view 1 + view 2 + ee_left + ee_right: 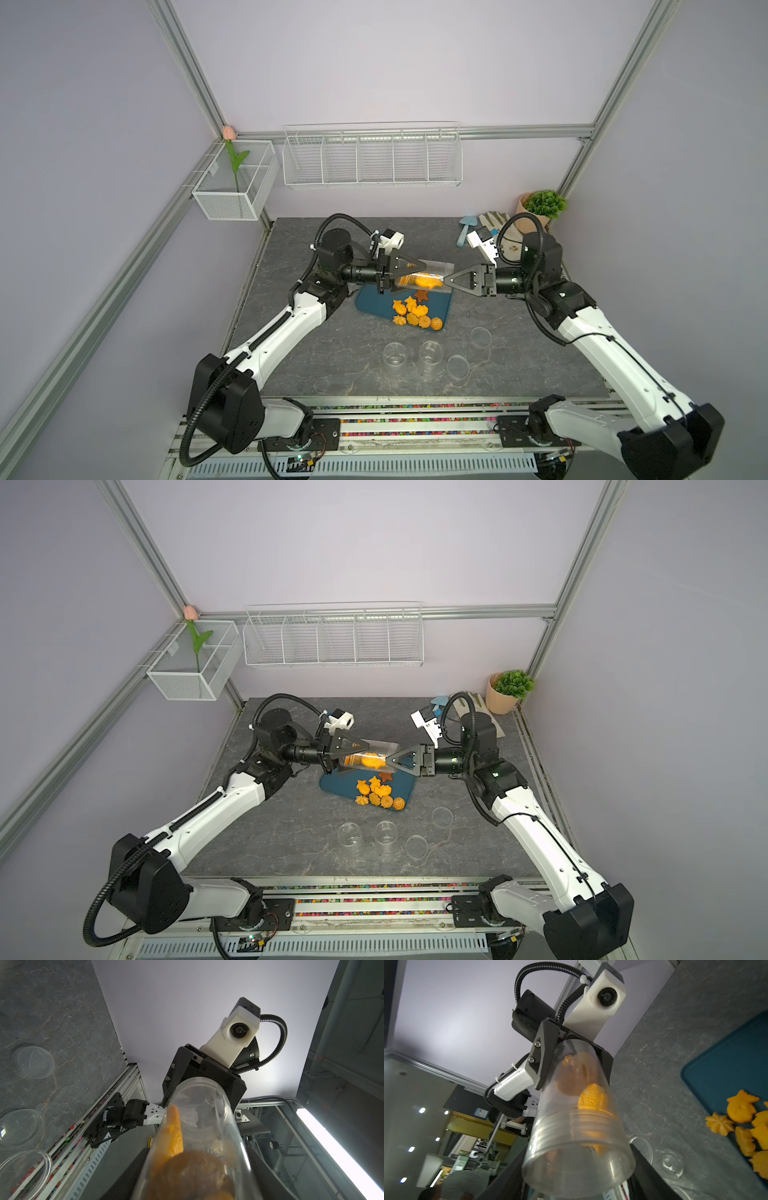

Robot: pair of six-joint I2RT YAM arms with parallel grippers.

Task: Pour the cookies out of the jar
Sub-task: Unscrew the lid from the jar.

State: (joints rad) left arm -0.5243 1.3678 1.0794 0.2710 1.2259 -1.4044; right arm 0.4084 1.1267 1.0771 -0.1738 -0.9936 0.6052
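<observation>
A clear jar (434, 270) (380, 748) lies on its side in the air above a dark blue tray (370, 303) (332, 785). My left gripper (409, 274) (355, 754) (195, 1178) is shut on its base end. My right gripper (446, 277) (388, 759) (577, 1167) is shut on the threaded mouth end, a finger on each side. Several orange cookies (424, 282) (593, 1097) (172, 1132) remain inside the jar. More cookies (415, 313) (380, 793) (741, 1107) lie in a heap on the tray, with a brown star (422, 296) among them.
Two empty clear jars (394, 359) (430, 359) stand nearer the front, with two clear lids (481, 336) (458, 368) beside them. A potted plant (540, 208), gloves (492, 220) and a blue trowel (465, 230) sit at the back right. Wire baskets hang on the walls.
</observation>
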